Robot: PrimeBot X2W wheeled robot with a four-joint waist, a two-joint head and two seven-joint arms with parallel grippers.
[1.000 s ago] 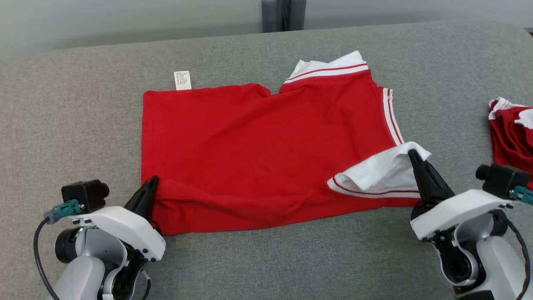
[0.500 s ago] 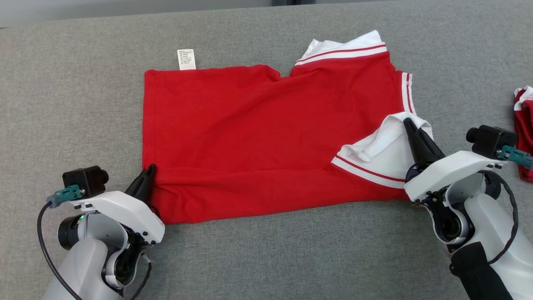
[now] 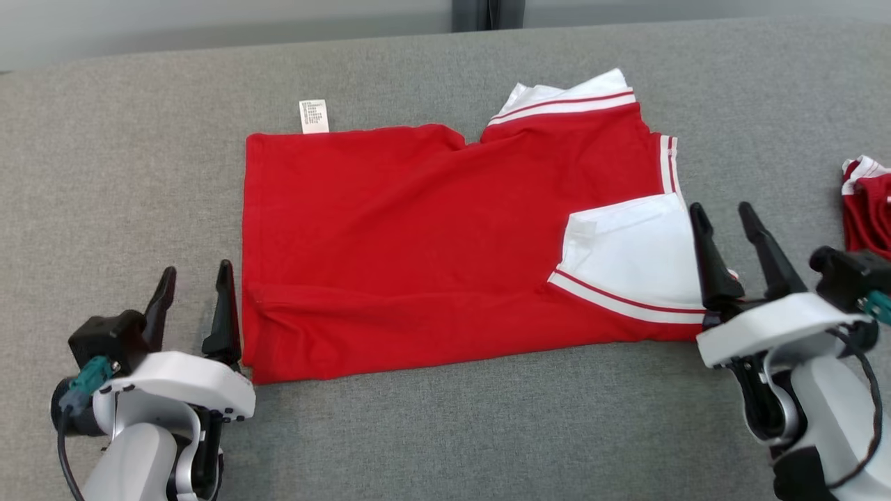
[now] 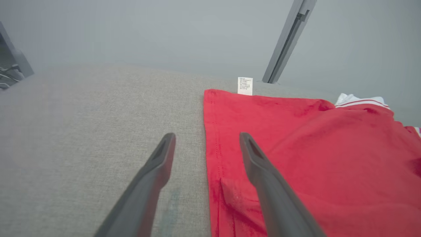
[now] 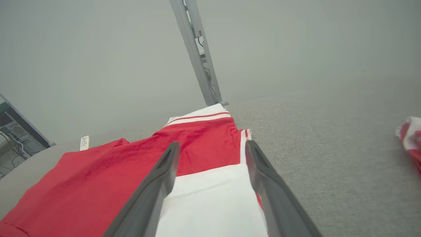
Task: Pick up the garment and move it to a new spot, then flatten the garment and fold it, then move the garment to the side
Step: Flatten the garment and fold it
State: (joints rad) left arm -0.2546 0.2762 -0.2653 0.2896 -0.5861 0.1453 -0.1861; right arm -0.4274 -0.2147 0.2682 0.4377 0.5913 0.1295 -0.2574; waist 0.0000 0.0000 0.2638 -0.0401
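A red garment (image 3: 418, 243) with white striped trim lies folded flat on the grey table (image 3: 445, 431), its white care label (image 3: 314, 115) at the far edge. A white panel (image 3: 633, 257) is turned over at its near right corner. My left gripper (image 3: 195, 278) stands open just left of the garment's near left corner, holding nothing; in the left wrist view (image 4: 207, 138) the red hem (image 4: 213, 158) runs between its fingers. My right gripper (image 3: 724, 212) is open at the right edge of the white panel; in the right wrist view (image 5: 212, 146) that panel (image 5: 210, 200) lies beneath its fingers.
A second red and white garment (image 3: 866, 205) lies bunched at the table's right edge, also seen as a crumpled garment (image 5: 411, 138) in the right wrist view. A grey post (image 3: 487, 14) stands behind the table's far edge. Bare grey cloth surrounds the folded garment.
Both grippers opened and let go of the garment's near corners. The white panel dropped flat onto the red cloth. The head camera also shifted.
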